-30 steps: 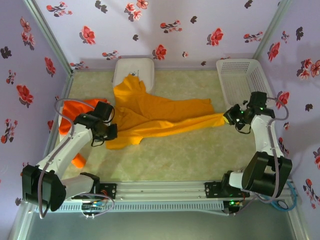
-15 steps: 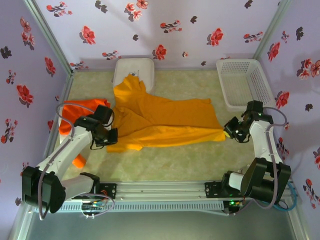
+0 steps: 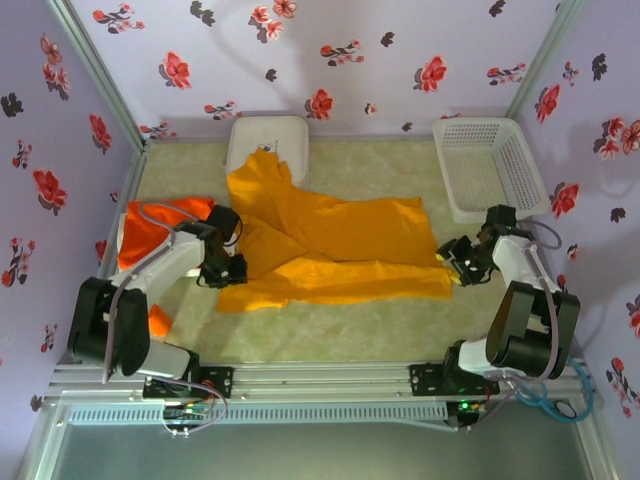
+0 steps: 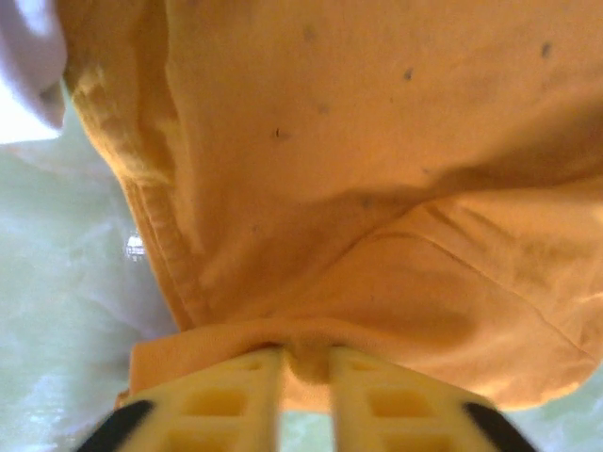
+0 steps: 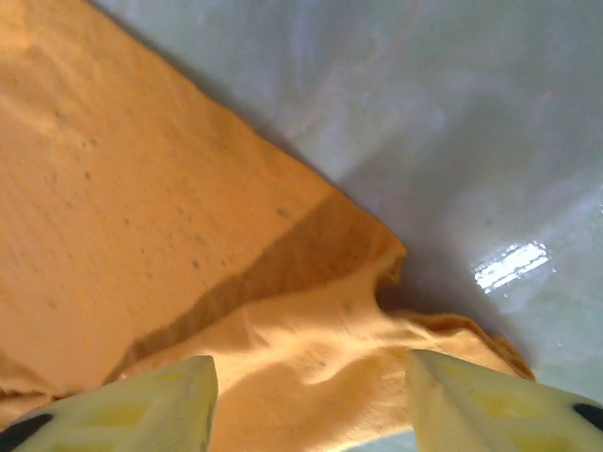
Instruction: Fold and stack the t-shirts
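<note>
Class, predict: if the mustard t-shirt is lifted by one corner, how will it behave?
Probably floppy: the mustard t-shirt lies creased and folded over itself, so it should sag and drape. Likely light and easy to pinch: a thin fold bunches inside the slightly open left pincer.

I'm looking at a pale green marbled tabletop (image 3: 350,325) hemmed in by lilac wall panels printed with red flowers (image 3: 330,60). Against the back wall, left of centre, sits a white rounded-square plastic box (image 3: 268,133). In the far right corner there's a white lattice plastic basket (image 3: 490,165). A ribbed metal rail (image 3: 320,385) runs along the near edge.
</note>
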Action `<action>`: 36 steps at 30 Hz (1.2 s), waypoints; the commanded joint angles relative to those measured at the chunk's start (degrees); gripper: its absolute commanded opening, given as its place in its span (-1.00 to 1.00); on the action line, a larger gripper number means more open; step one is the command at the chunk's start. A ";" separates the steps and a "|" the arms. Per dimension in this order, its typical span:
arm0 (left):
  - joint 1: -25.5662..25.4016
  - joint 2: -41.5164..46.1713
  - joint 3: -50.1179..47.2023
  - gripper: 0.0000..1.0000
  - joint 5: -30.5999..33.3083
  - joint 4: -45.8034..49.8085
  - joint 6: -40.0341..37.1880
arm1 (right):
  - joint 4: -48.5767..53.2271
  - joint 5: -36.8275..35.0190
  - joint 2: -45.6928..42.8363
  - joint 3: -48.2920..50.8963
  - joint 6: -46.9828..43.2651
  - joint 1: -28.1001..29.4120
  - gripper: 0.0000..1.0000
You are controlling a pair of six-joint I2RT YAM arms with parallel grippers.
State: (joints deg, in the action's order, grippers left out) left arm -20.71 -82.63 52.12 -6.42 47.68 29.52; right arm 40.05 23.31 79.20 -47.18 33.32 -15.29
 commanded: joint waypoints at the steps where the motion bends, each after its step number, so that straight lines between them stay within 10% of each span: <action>1: 1.04 -1.96 3.44 -0.46 1.88 -0.11 -1.09 | -3.44 1.90 -1.10 0.60 -0.32 0.52 0.52; 5: 1.28 2.19 2.78 0.00 3.78 3.59 -0.56 | -3.69 -2.45 -6.93 1.09 -3.15 4.05 0.99; 17: -4.89 19.84 -7.25 0.01 8.49 11.45 17.34 | -8.26 -3.40 -9.98 3.47 -1.64 7.38 0.94; 36: -11.38 17.17 -17.74 0.05 18.60 -2.31 24.46 | -3.62 -7.99 -10.00 4.11 1.99 7.21 0.70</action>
State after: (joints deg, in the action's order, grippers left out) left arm -31.73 -64.40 35.83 9.65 48.10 53.10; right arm 33.43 18.09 69.32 -43.77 33.85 -8.23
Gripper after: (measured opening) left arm 0.527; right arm 0.850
